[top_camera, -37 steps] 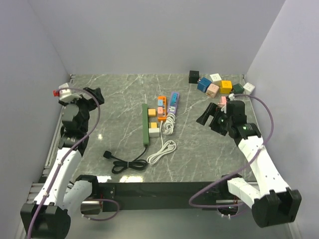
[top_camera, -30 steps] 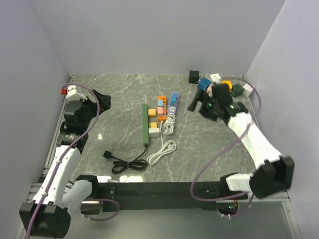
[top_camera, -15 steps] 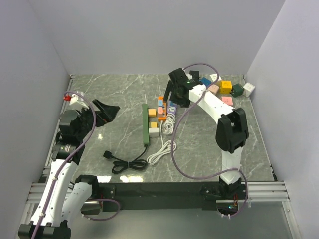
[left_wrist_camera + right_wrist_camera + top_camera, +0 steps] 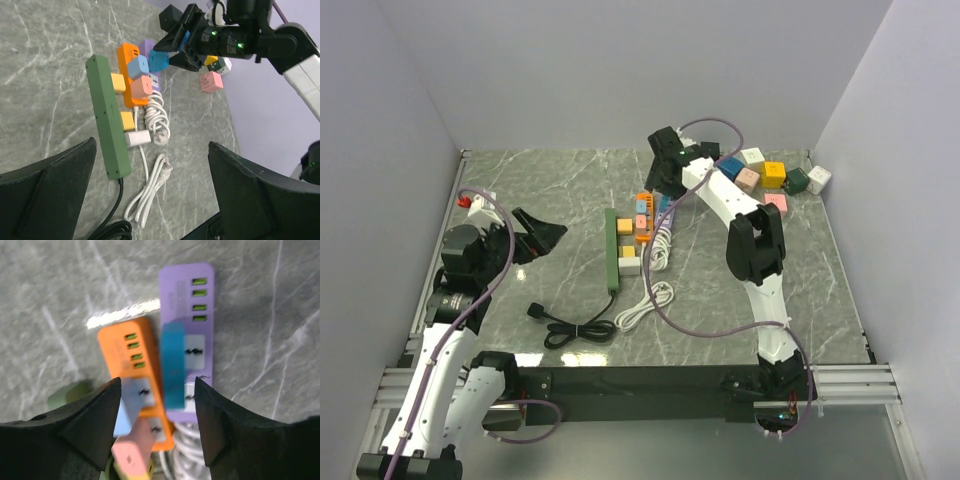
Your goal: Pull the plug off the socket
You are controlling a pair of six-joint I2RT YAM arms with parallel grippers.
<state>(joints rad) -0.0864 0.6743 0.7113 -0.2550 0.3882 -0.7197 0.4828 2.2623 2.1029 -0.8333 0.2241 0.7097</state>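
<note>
1. Mid-bench, toward the far edge: blue plug seated in the purple strip, just beside the orange strip.
2. Straddling that plug, fingers spread apart, no contact discernible: right gripper. Blurred in its own wrist view.
3. From above, plug mostly hidden under that gripper.
4. Near the left edge, above the bench, jaws wide apart and empty: left gripper.
5. Near the bottom of the right wrist view: pink plug.

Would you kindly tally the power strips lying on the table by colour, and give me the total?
Green power strip: 1
Orange power strip: 1
Purple power strip: 1
Total: 3
</note>
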